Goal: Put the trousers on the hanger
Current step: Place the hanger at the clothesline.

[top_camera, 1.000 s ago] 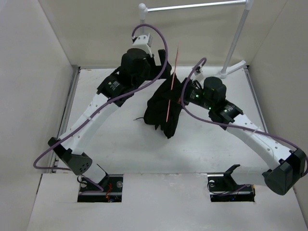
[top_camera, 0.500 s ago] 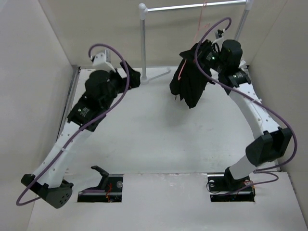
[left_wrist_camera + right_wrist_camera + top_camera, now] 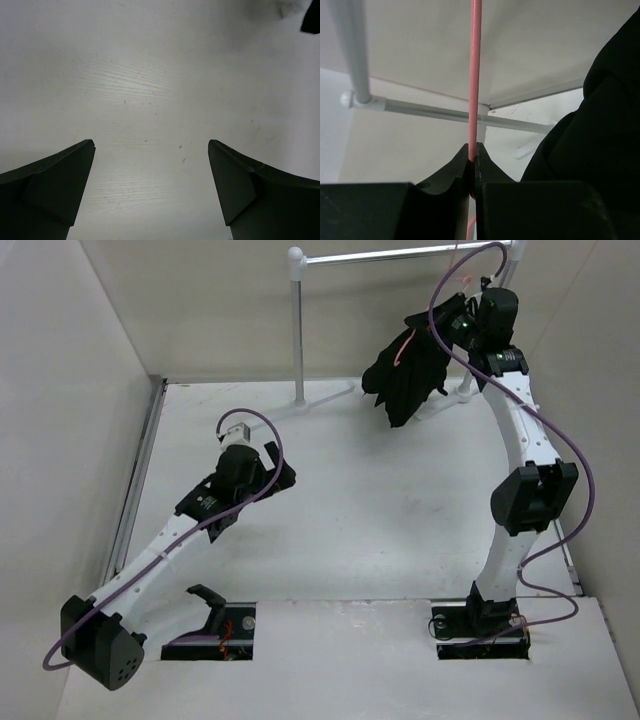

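Your left gripper [image 3: 151, 150] hangs wide open above the table [image 3: 150, 75], holding nothing; leave it low, out of the way. Farther back, your right gripper [image 3: 472, 150] pinches the hanger [image 3: 476, 60] wire, with the trousers [image 3: 405, 380] draped on it near the rack crossbar [image 3: 380, 255]. Move it level and gently, so they don't slide off.

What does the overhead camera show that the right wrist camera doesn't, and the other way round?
Only the overhead view shows the left tool, open above the table and holding nothing. Only the right wrist view shows, close up, the right tool pinched shut on the thin pink wire of the hanger. Both show the hanger, the black trousers hanging with it, and the white rack.
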Available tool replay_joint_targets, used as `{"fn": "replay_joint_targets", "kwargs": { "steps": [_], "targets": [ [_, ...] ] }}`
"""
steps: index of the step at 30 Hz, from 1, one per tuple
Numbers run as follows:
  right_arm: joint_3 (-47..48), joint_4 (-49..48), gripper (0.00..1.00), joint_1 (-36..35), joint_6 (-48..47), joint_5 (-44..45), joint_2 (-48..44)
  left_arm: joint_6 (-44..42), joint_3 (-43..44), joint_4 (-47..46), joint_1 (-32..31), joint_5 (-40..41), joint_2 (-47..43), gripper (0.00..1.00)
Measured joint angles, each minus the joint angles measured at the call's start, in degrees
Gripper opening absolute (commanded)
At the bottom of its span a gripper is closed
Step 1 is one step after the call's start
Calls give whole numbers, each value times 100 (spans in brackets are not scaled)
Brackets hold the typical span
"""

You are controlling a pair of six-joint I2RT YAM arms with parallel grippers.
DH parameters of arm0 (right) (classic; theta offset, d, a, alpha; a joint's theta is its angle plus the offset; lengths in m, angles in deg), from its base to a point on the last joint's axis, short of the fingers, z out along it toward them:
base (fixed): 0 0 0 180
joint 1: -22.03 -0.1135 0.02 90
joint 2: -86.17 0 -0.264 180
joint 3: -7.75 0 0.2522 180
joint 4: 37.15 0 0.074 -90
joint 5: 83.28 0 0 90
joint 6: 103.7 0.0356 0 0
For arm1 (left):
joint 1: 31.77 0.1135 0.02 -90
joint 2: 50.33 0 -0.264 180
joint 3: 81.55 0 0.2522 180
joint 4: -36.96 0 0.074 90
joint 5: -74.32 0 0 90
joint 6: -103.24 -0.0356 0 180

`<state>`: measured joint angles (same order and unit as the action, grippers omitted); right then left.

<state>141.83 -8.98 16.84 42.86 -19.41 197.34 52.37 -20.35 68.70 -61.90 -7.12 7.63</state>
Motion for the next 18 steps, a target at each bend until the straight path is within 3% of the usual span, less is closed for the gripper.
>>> {"fn": "replay_joint_targets", "kwargs": {
  "steps": [3,5,7,10,13,15,18],
  "targets": [
    [-236,118,8,57,-2,17,20,79,0,-166,61,-20,-50,100],
    [-387,181,16,70,-2,17,20,129,0,-208,105,-37,-26,100],
    [-479,162,30,76,-9,22,20,173,0,-229,133,-46,15,100],
    [-492,131,60,96,-68,46,20,227,2,-236,153,-61,127,100],
    [-492,98,73,129,-173,81,17,256,7,-238,175,-68,236,100],
    [-498,96,100,164,-229,103,7,275,7,-238,181,-76,275,100],
    [-619,101,100,234,-337,155,-122,293,63,-232,240,-92,323,100]
  ]
}}
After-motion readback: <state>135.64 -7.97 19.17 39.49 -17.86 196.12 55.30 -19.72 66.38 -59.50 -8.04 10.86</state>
